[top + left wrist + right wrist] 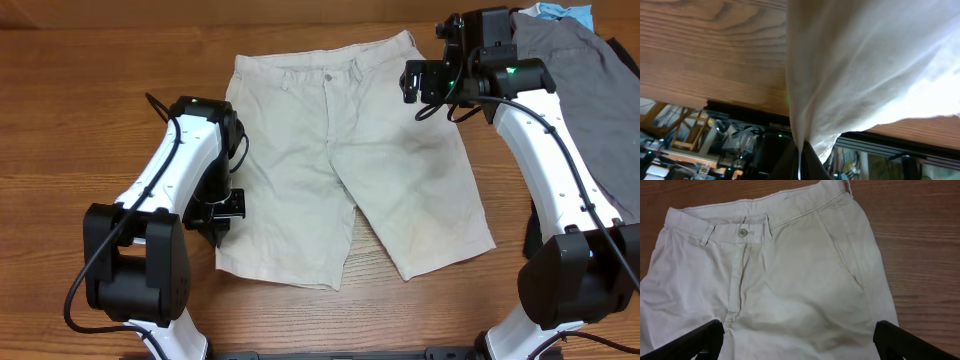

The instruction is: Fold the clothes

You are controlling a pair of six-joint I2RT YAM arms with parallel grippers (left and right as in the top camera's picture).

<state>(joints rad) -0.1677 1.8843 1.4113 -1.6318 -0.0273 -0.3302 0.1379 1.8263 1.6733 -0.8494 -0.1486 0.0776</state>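
- beige shorts (340,150) lie flat, front up, waistband buttoned, legs spread apart; the outer hem corner of one leg is pinched in the left gripper (218,228), and the waistband and side pocket sit below the wide-spread right gripper (415,82).
- a dark grey garment (585,90) lies rumpled just outside the right gripper.
- a light blue garment (565,12) peeks out beyond it.

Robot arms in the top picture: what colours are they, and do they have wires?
Both are alike: the left arm and right arm have smooth white shells between chunky black joints. A thin black cable runs along each. The right arm carries a small green light, and its fingers are flat and black.
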